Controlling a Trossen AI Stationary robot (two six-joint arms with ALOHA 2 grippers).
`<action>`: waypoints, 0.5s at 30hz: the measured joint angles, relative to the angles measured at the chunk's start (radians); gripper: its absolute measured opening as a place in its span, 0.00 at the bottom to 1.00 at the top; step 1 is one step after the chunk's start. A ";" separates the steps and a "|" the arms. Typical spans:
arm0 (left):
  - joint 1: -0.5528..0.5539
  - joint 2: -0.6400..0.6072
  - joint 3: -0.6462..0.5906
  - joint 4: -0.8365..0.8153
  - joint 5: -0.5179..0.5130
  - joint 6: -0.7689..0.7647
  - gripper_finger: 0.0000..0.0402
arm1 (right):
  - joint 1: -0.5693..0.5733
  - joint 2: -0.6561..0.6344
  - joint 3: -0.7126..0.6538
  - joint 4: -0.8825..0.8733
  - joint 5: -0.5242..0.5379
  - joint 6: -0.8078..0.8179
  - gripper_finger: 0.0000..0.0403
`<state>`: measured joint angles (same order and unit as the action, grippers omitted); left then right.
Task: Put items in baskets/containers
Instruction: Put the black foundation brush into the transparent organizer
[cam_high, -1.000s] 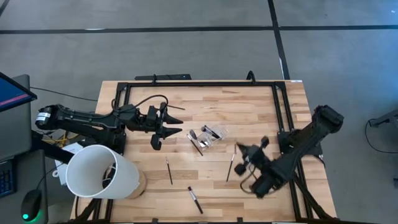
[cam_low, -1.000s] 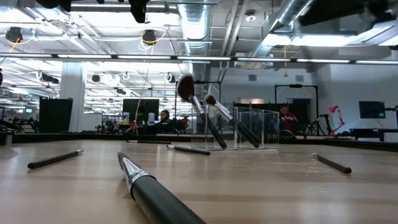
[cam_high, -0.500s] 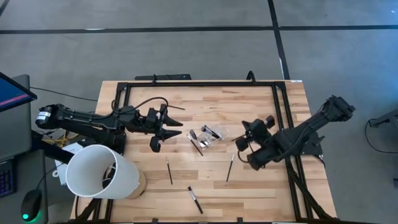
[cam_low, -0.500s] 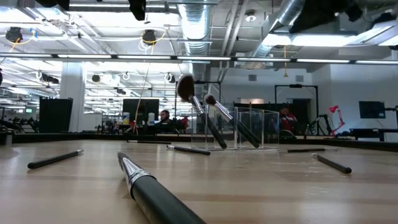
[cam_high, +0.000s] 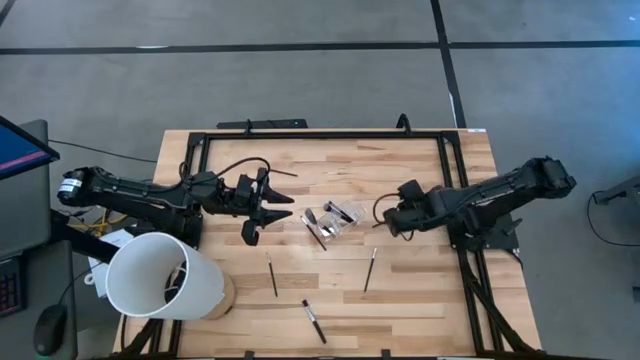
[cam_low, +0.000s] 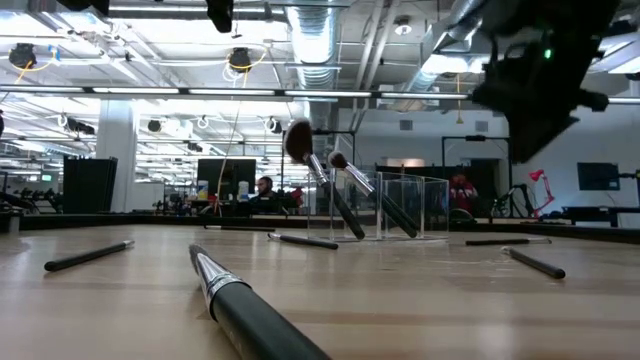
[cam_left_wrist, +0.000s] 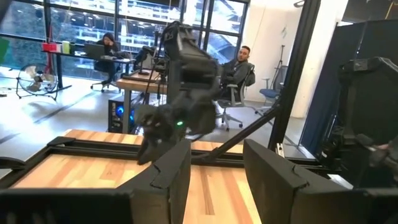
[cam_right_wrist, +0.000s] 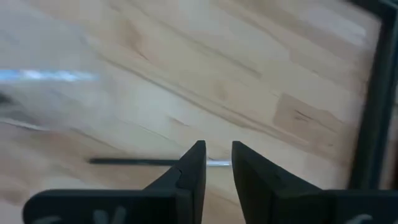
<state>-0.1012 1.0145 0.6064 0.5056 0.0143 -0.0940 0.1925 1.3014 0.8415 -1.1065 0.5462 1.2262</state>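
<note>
A small clear container (cam_high: 338, 218) stands mid-table with a few brushes (cam_low: 320, 170) leaning out of it. Loose items lie on the wood: a stick (cam_high: 271, 273), another stick (cam_high: 369, 268) and a thick brush (cam_high: 314, 321) near the front edge. My right gripper (cam_high: 384, 224) hovers just right of the container, tipped downward. Its fingers (cam_right_wrist: 194, 163) stand slightly apart above a thin stick (cam_right_wrist: 143, 162) lying on the table. The low view shows this gripper (cam_low: 540, 100) well clear of the tabletop. My left gripper (cam_high: 272, 206) waits open and level, left of the container.
A large white cylinder (cam_high: 160, 275) stands at the near left corner. A black rail frame (cam_high: 450, 180) borders the table's far and right sides. Bare wood lies between the loose items along the near half.
My right gripper has swung from the near right part of the table toward the far edge, to just right of the clear container, turning as it went. In the low view a thin stick now lies right of the container where none showed a second ago.
</note>
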 joint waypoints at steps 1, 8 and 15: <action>-0.001 0.000 0.000 0.000 0.000 0.000 0.36 | -0.021 0.000 -0.009 0.000 -0.027 -0.040 0.17; -0.003 0.000 0.000 -0.003 0.000 0.009 0.36 | -0.106 0.001 -0.014 0.087 -0.218 -0.600 0.17; -0.002 0.000 0.000 -0.004 0.000 0.036 0.36 | -0.155 0.038 -0.014 0.108 -0.339 -0.989 0.17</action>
<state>-0.1032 1.0145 0.6064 0.5020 0.0143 -0.0579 0.0373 1.3393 0.8280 -0.9986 0.2070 0.2367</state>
